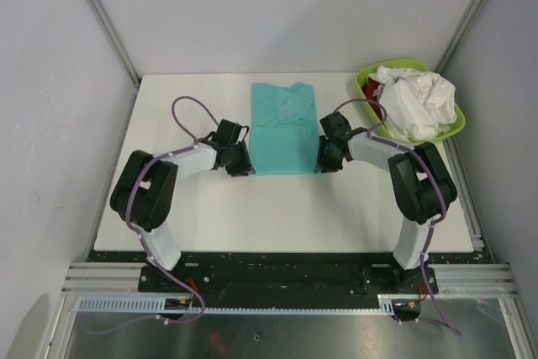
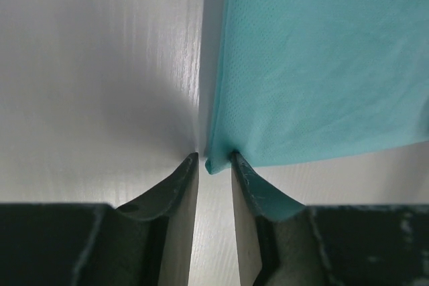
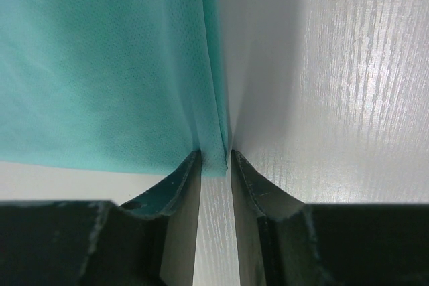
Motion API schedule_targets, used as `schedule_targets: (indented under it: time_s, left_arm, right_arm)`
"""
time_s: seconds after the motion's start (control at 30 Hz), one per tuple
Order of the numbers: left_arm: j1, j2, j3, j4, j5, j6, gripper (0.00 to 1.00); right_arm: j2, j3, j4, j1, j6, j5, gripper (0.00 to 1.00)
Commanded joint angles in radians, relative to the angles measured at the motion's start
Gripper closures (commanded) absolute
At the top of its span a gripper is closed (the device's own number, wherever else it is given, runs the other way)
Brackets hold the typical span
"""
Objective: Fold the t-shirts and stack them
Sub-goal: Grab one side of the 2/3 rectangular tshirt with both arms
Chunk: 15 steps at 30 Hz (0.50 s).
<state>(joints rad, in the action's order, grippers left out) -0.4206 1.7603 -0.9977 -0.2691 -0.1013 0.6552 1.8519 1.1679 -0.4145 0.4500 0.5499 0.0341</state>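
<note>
Your teal t-shirt [image 1: 283, 128] lies flat on the white table [image 1: 210, 208], folded into a long strip in the upper middle of the top view. Your right claw [image 3: 216, 160] is closing on its lower right corner. Your left claw [image 2: 214, 163] has the lower left corner between its tips, but you cannot tell if it is squeezing. In the upper right sits a green basin [image 1: 366, 94] with a white t-shirt [image 1: 416, 102] and a red t-shirt [image 1: 372, 88] piled inside. The right arm [image 1: 378, 150] passes close under that basin.
</note>
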Motion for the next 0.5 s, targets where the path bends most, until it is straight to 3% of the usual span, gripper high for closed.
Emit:
schedule_targets:
  time_s: [0.0, 0.23, 0.37, 0.47]
  left_arm:
    - [-0.016, 0.033, -0.016, 0.018, 0.014, 0.014, 0.7]
    - [-0.032, 0.023, -0.004, 0.017, 0.023, 0.03, 0.81]
    - [-0.044, 0.004, 0.006, 0.017, 0.016, 0.04, 0.96]
    - [-0.056, -0.043, 0.03, 0.016, 0.012, 0.047, 0.99]
  right_arm:
    - [-0.012, -0.027, -0.005, 0.006, 0.001, -0.02, 0.71]
    - [-0.01, -0.03, 0.005, 0.006, 0.002, -0.008, 0.77]
    - [-0.028, -0.035, -0.003, 0.006, 0.002, -0.001, 0.9]
    - [-0.065, -0.058, -0.009, 0.004, 0.0, 0.017, 0.98]
